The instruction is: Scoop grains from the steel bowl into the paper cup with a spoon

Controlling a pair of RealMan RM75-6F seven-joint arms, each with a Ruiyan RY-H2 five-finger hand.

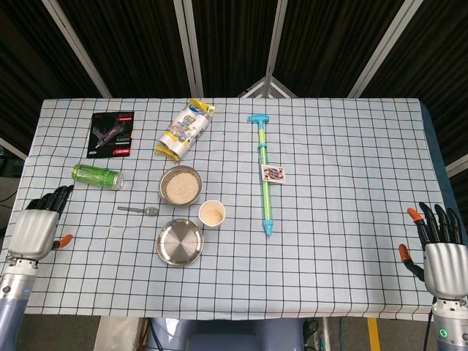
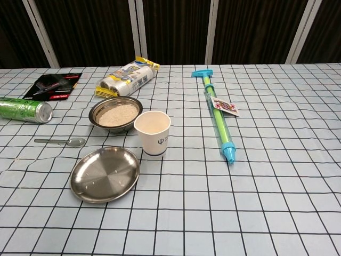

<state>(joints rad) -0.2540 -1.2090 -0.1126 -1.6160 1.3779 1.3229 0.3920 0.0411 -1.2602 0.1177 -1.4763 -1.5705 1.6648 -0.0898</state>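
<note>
Small metal spoon (image 1: 139, 210) lies flat on the checked-cloth surface (image 1: 344, 183), long axis left-right, bowl end pointing 3 o'clock, handle 9 o'clock. It sits at 8 o'clock of the round steel bowl of grains (image 1: 180, 185), untouched. White paper cup (image 1: 212, 213) is just beside the bowl at 5 o'clock. Left hand (image 1: 35, 230) at the surface's left edge, fingers extended, holding nothing. Right hand (image 1: 442, 258) at the right edge, fingers spread, empty.

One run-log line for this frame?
phase: pre-grasp | spoon: on table, untouched | left hand: empty | right hand: open, empty | paper cup: upright beside steel bowl
</note>
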